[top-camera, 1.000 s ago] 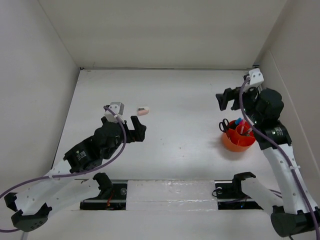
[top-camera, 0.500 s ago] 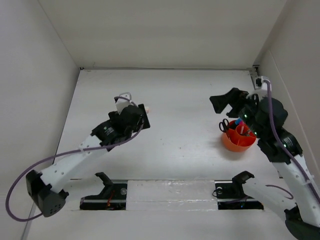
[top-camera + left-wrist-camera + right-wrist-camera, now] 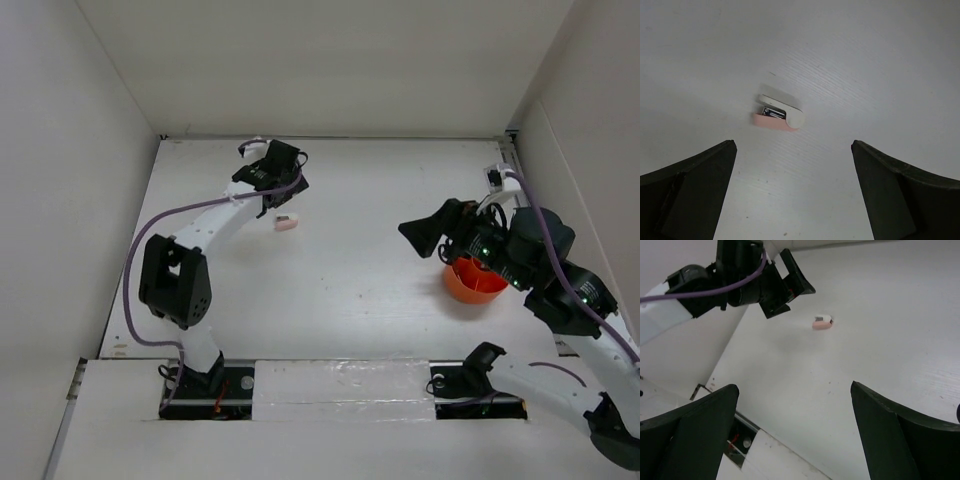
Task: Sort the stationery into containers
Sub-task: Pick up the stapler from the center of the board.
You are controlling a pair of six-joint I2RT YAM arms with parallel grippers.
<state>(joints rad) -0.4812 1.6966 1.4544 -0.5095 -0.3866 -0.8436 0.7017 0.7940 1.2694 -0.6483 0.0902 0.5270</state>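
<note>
The pink-white eraser lies on the white table left of centre. It also shows in the left wrist view and in the right wrist view. My left gripper is open and empty, hovering just beyond the eraser, apart from it; it also shows in the right wrist view. The orange tub stands at the right, its contents hidden by my right arm. My right gripper is open and empty, in the air left of the tub.
White walls close the table at the back and on both sides. The arm base rail runs along the near edge. The left arm's black elbow stands over the near left of the table.
My left arm has stretched far forward, bringing its gripper over the eraser. My right arm has swung left, covering the tub's contents.
</note>
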